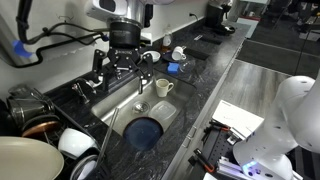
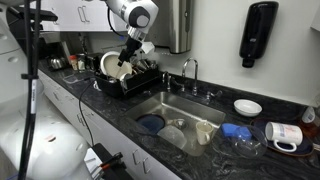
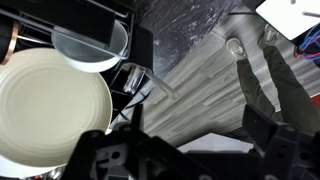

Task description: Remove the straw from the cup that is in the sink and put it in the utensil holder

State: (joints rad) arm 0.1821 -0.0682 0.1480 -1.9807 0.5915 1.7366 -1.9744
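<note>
The cream-white mug (image 1: 163, 87) stands in the steel sink (image 1: 118, 108) at its far end; it also shows in an exterior view (image 2: 205, 130). My gripper (image 1: 126, 66) hangs high over the dish rack (image 2: 120, 84) beside the sink (image 2: 160, 104), jaws apart (image 2: 125, 60). A thin pale stick, the straw (image 1: 141, 80), shows just under the jaws. In the wrist view the straw (image 3: 168, 89) slants beyond the spread fingers (image 3: 195, 120), next to a dark wire compartment (image 3: 130, 86) of the rack. I cannot tell whether a finger touches it.
A large cream plate (image 3: 50, 100) and a white bowl (image 3: 90, 45) sit in the rack. A blue dish (image 1: 145, 130) lies in the sink. The chrome tap (image 2: 190, 72) stands behind the basin. A white cup with blue items (image 2: 285, 133) sits on the far counter.
</note>
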